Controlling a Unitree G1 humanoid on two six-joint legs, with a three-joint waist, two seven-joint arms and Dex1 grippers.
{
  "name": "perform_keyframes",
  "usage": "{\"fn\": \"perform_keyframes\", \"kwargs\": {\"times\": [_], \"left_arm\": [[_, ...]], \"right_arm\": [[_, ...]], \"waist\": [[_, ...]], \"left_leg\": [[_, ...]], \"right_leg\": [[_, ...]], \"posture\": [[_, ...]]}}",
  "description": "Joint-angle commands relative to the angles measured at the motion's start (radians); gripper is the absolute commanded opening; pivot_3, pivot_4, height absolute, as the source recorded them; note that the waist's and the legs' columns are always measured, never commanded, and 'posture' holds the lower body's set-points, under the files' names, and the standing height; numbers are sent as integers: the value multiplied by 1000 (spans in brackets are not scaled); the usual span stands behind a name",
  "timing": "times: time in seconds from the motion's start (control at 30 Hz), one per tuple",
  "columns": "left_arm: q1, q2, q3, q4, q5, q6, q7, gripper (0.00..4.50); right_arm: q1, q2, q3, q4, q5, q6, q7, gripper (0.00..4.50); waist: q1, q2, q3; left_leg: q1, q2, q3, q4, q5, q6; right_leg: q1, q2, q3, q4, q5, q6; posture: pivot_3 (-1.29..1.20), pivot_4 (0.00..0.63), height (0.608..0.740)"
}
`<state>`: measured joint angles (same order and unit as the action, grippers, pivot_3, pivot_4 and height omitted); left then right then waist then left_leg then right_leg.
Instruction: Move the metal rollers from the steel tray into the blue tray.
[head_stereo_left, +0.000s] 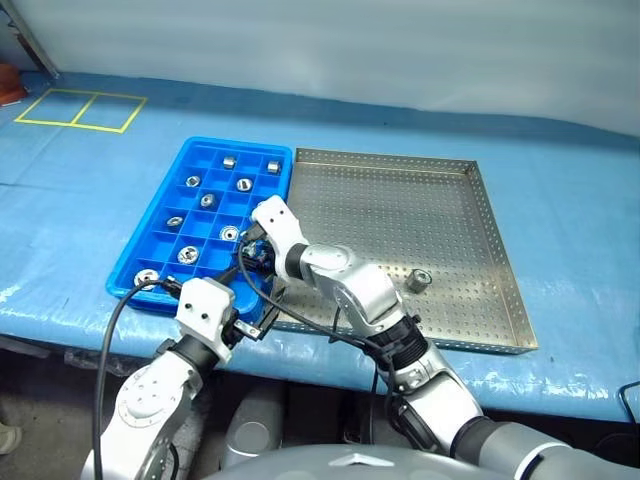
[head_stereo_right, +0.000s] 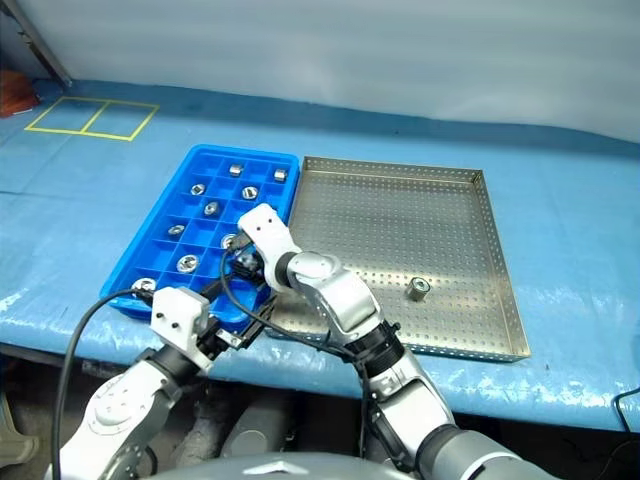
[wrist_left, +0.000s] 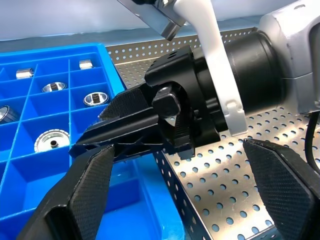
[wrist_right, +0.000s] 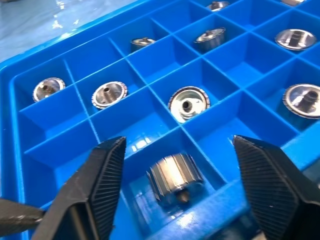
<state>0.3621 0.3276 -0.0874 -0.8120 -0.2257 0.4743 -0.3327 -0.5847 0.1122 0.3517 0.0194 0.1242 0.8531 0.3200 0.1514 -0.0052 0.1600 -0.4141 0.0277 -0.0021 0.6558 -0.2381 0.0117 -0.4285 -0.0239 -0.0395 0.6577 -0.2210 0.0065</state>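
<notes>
The right end effector (wrist_right: 175, 187), spread wide, has apparently dropped a roller (wrist_right: 175, 184) into the blue tray (head_stereo_left: 160, 240); it should lift straight clear.

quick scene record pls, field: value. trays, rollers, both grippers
blue tray: left of the steel tray, side by side, rollers in many compartments
steel tray: perforated floor, one roller left, near its front right
right gripper: fingers open, over a near compartment of the blue tray
dropped roller: on its side in that compartment, between the open fingers, not gripped
left gripper: fingers open, empty, at the trays' near edge beside the right gripper
</notes>
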Motion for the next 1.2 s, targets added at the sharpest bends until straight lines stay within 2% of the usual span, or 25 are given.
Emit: {"fn": "perform_keyframes", "kwargs": {"times": [0.03, 0.23, 0.47, 0.7, 1.03, 1.13, 1.2], "left_arm": [[-40, 15, -15, -6, -22, 1, -29, 4500], [-126, 32, -61, 41, -55, 18, -83, 4500], [-194, 40, -130, 89, -69, 31, -130, 4500], [-230, 41, -153, 119, -71, 32, -147, 4500], [-241, 46, -153, 127, -68, 28, -155, 4500], [-230, 47, -149, 119, -64, 25, -148, 4500], [-223, 47, -147, 115, -63, 23, -145, 4500]], "right_arm": [[6, -15, -83, -108, 6, 17, -45, 4471], [66, -72, -256, -313, 11, 112, -140, 4471], [186, -132, -371, -476, 9, 228, -206, 4471], [324, -142, -395, -524, 5, 272, -246, 4471], [423, -121, -419, -446, 6, 230, -273, 4471], [440, -129, -409, -462, 9, 242, -267, 3921], [448, -131, -400, -480, 15, 256, -264, 3270]], "waist": [[-2, 0, 0], [-27, 0, 0], [-81, 0, 0], [-119, 0, 0], [-122, 0, 0], [-121, 0, 0], [-120, 0, 0]], "left_leg": [[0, 0, 0, 0, 0, 0], [-1, 0, 0, 0, 0, 0], [-1, -1, 1, 0, 0, 0], [1, 0, 1, 0, 0, 0], [1, 0, 2, 0, 0, 0], [1, 0, 2, 1, 0, 0], [1, 0, 2, 1, 0, 0]], "right_leg": [[0, 0, 0, 0, 0, 0], [0, 0, 0, -1, 2, 3], [-1, 0, 1, 0, 2, 4], [0, 1, 2, 2, 2, 3], [0, 0, 3, 1, 2, 4], [0, 0, 3, 1, 2, 4], [0, 0, 3, 1, 2, 4]], "posture": [[302, 150, 740], [220, 150, 740], [141, 150, 740], [105, 150, 740], [119, 150, 740], [147, 150, 740], [153, 150, 740]]}}
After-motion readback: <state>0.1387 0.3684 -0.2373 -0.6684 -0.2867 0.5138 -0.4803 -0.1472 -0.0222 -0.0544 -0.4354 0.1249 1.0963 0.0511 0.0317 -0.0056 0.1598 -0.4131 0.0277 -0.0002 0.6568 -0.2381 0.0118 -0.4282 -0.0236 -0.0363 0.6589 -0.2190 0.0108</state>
